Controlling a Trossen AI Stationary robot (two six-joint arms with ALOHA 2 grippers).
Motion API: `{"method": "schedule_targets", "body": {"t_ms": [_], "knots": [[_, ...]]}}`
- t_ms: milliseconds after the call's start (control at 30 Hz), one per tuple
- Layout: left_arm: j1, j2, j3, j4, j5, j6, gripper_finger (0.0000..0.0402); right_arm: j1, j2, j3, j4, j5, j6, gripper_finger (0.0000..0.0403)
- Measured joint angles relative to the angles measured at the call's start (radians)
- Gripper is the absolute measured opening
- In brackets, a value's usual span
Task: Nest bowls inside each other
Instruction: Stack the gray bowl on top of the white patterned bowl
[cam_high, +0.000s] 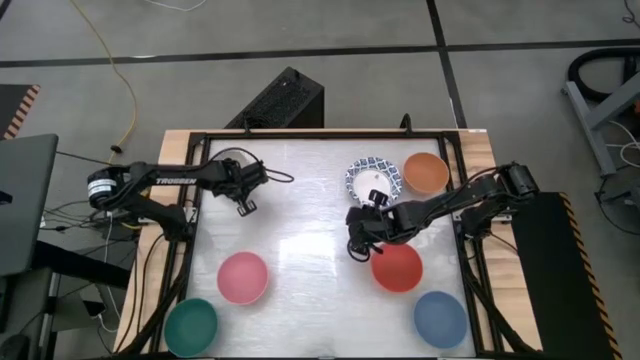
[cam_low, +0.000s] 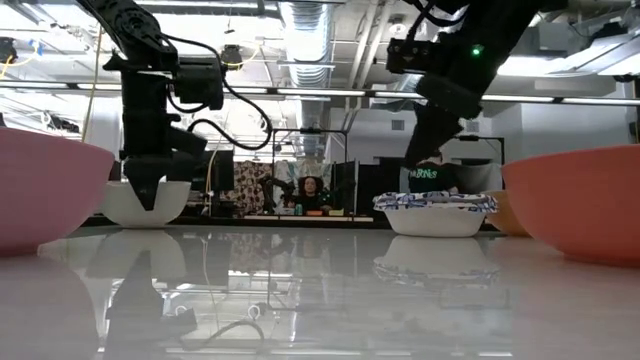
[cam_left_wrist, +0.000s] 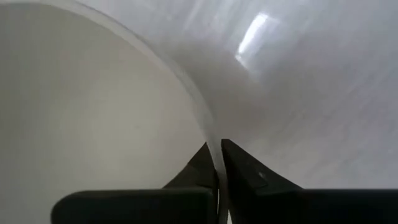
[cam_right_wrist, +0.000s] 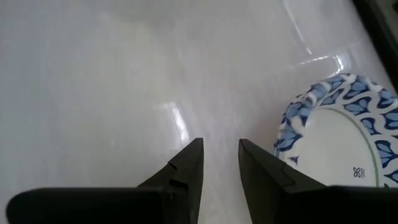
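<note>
Left end effector (cam_left_wrist: 219, 163) pinching cream bowl (cam_left_wrist: 93, 106) rim, likely for lifting toward nesting. Right end effector (cam_right_wrist: 221, 163) spread, empty, beside blue-patterned bowl (cam_right_wrist: 342, 134).

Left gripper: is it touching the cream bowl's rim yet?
Touching. In the left wrist view the left gripper has its fingers closed on the cream bowl rim, one finger on each side.

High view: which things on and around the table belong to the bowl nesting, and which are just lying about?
Belonging to the job:
- plain cream bowl, left gripper shut on its rim
- white bowl with blue patterned rim
- orange bowl
- red bowl
- pink bowl
- blue bowl
- green bowl
- right gripper, open, empty

Lying about:
- black box behind the table
- yellow cable on the floor
</note>
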Motion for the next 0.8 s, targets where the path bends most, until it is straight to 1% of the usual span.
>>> {"method": "schedule_targets", "body": {"t_ms": [133, 300, 400, 567, 667, 800], "knots": [[-0.076, -0.003, 0.004, 0.005, -0.054, 0.014, 0.0000, -0.004, 0.000, 0.000, 0.062, 0.065, 0.030, 0.0122], [-0.189, -0.004, 0.045, 0.007, -0.123, 0.050, 0.0000, -0.008, 0.000, 0.000, 0.120, 0.136, 0.034, 0.0122], [-0.267, -0.004, 0.075, 0.008, -0.173, 0.117, 0.0000, -0.008, 0.000, 0.000, 0.150, 0.211, 0.039, 0.0122], [-0.398, -0.004, 0.103, 0.016, -0.317, 0.232, 0.0000, -0.008, 0.000, 0.000, 0.169, 0.355, 0.039, 0.0122], [-0.475, -0.005, 0.104, 0.054, -0.391, 0.306, 0.0000, -0.001, 0.000, 0.000, 0.190, 0.430, 0.039, 0.0122], [-0.554, -0.005, 0.104, 0.147, -0.476, 0.403, 0.0000, 0.003, 0.000, 0.000, 0.250, 0.487, 0.008, 0.0122]]}}
